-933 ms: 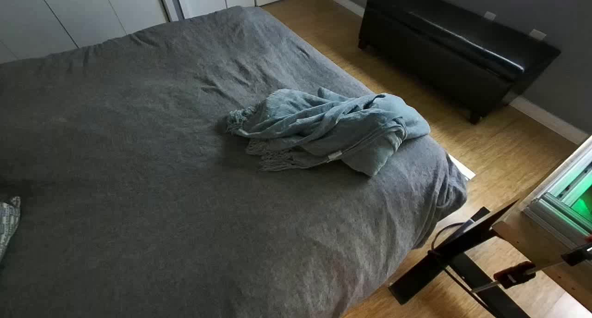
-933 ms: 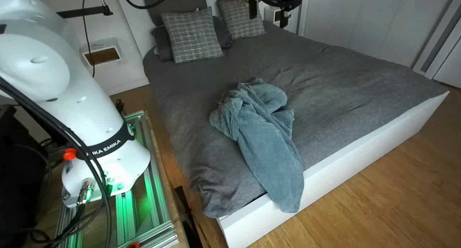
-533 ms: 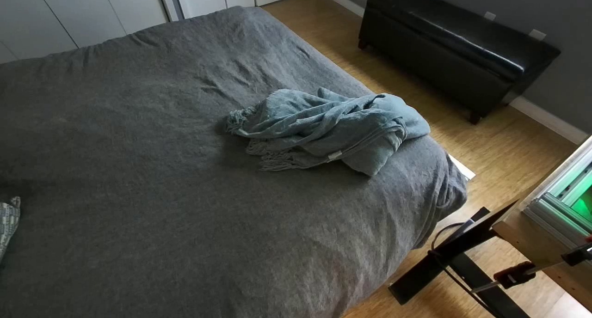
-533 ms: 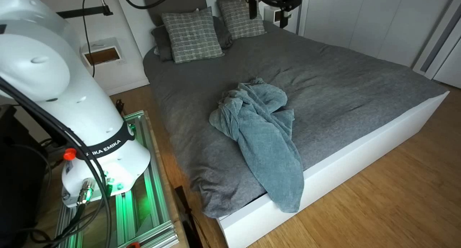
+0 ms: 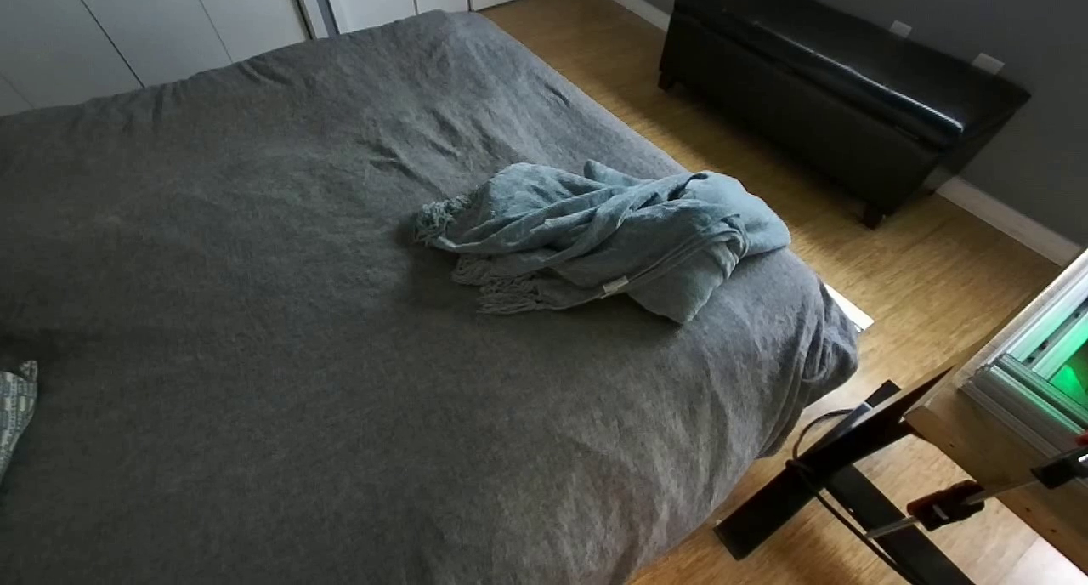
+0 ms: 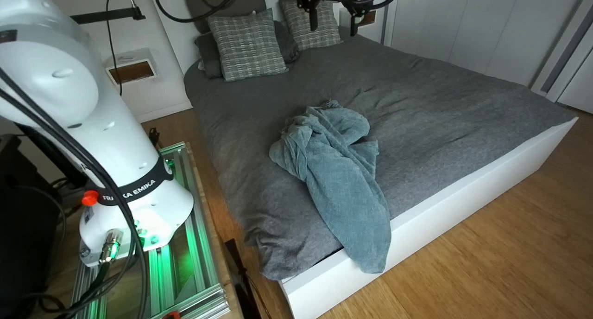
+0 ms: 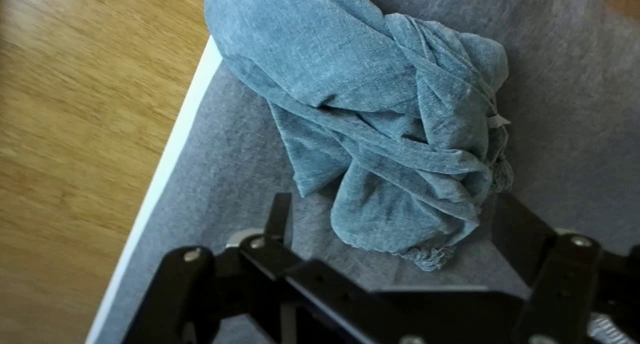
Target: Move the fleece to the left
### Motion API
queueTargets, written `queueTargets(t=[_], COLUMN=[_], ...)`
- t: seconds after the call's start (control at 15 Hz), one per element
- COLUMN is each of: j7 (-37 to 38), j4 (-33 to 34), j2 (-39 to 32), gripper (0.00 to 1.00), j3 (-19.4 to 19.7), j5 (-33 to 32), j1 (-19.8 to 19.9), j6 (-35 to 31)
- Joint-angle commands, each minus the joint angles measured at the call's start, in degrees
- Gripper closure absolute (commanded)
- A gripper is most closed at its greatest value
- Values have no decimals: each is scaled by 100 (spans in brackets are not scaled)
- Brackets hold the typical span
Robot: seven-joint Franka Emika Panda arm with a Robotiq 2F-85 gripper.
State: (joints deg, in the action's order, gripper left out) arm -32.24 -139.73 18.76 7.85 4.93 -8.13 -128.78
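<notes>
- Hovering with the tool (image 6: pixel 333 30) spread wide and grasping nothing, well above the grey bedspread (image 6: pixel 431 101) in an exterior view
- Looking down on the fleece (image 7: pixel 360 84), crumpled on the bedspread below the tool and mostly ahead of it in the wrist view, with clear air between
- Showing the fringe (image 7: pixel 427 259) of a folded corner as the part nearest the tool, framed between the fingers (image 7: pixel 278 216) but far beneath them
- Stretching from there away from the tool on a slanting long axis, oblique to the line between the fingers, with the remotest end draped over the white footboard (image 6: pixel 440 217)
- Judged an approach, with descent, grasp and leftward shift all to come
- Best to come down and forward onto the bulk, perhaps turning the tool so as to close across the raised folds (image 7: pixel 395 146) rather than along them
- Apt to drag or unfold if pinched only at the near corner
</notes>
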Motion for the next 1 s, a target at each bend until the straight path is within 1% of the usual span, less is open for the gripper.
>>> queueTargets(t=[0.0, 0.2, 0.33, 0.53, 0.67, 0.8, 0.87, 0.93], j7=[-685, -1272, -1703, -2191, -2371, -2442, -2458, -2150], j4=[192, 356, 470, 607, 727, 897, 961, 685], j2=[-826, -1529, -2012, -2688, -3158, -3578, -3711, -3357], gripper=[0, 0, 0, 0, 0, 0, 0, 0], j3=[-368, -804, -1111, -1558, -1828, -2079, -2186, -2190], j5=[551, 966, 1153, 1395, 1520, 1469, 1391, 1206], j1=[-506, -814, -840, -681, -545, -400, -311, -275], j6=[-573, -963, -1210, -1515, -1695, -1843, -1856, -1790])
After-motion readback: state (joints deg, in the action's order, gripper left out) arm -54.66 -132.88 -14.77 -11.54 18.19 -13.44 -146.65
